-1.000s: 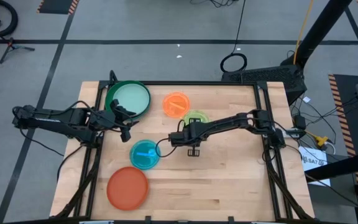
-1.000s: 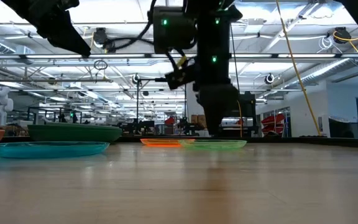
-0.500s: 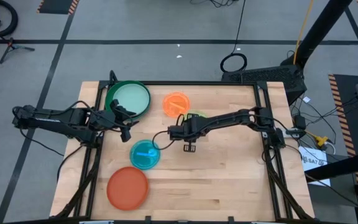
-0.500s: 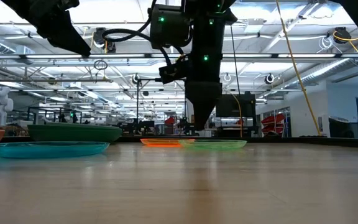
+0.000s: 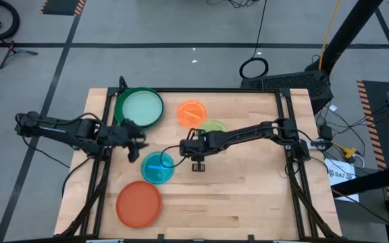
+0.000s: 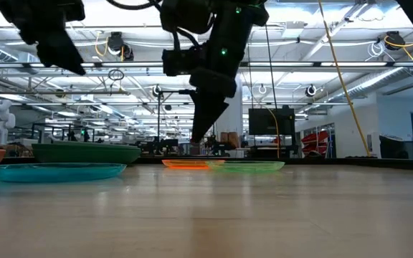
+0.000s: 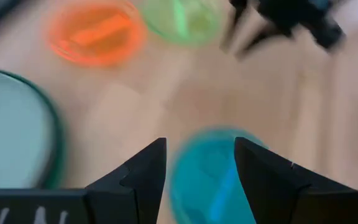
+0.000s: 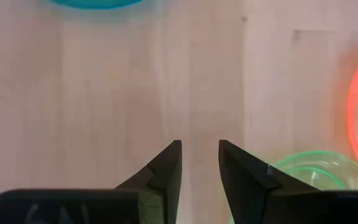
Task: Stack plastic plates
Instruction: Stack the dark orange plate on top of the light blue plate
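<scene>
A pale mint plate (image 5: 140, 106) lies inside a dark green plate (image 5: 119, 108) at the far left. A small orange plate (image 5: 192, 112) and a lime green plate (image 5: 215, 127) lie flat mid-table. A cyan plate (image 5: 157, 168) lies left of centre, and a red-orange plate (image 5: 139, 204) lies by the near edge. My left gripper (image 5: 134, 147) hangs open above the table, just left of and beyond the cyan plate (image 7: 213, 177). My right gripper (image 5: 198, 165) is open, empty and slanting down over bare wood, right of the cyan plate (image 8: 95, 2).
Bare wood spreads across the table's right half and its near right corner (image 5: 262, 196). Black frame rails (image 5: 283, 108) run along the table's left and right sides. Cables and a stand base lie on the floor beyond the table.
My right gripper has gone toward the table's left edge, nearer the cyan plate, risen a little, and tipped from pointing down to a slant. My left gripper has turned at the wrist toward the cyan plate. No plate has moved.
</scene>
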Robot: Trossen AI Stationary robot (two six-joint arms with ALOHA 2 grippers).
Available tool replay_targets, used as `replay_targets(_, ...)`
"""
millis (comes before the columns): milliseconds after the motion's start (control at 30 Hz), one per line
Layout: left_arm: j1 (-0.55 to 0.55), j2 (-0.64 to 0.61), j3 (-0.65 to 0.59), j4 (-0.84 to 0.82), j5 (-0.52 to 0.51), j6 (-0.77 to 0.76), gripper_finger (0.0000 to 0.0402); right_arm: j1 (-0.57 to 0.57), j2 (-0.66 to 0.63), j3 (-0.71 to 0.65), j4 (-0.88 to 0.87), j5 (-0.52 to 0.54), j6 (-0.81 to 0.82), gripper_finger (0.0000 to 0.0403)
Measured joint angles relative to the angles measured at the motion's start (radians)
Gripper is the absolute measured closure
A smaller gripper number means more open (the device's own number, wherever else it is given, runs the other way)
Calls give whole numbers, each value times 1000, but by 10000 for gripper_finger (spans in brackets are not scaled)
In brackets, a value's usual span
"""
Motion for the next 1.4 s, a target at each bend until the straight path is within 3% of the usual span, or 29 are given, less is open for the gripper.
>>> replay_targets(133,-143,68,0,-10,58,-89,209,17,-27,1,11,-5,-29,303)
replay_targets(367,-378,271,0,-75,122,-378,209,51,-51,0,-42,-5,-74,303)
replay_targets(667,-620,469,0,-158,167,-462,209,58,-68,0,-95,-5,-93,303)
replay_targets(1167,-698,496,0,-99,19,-648,209,69,-70,0,-120,-5,-41,303)
replay_targets(1400,-724,496,-82,-12,7,-709,209,98,-70,0,-122,-5,-31,303)
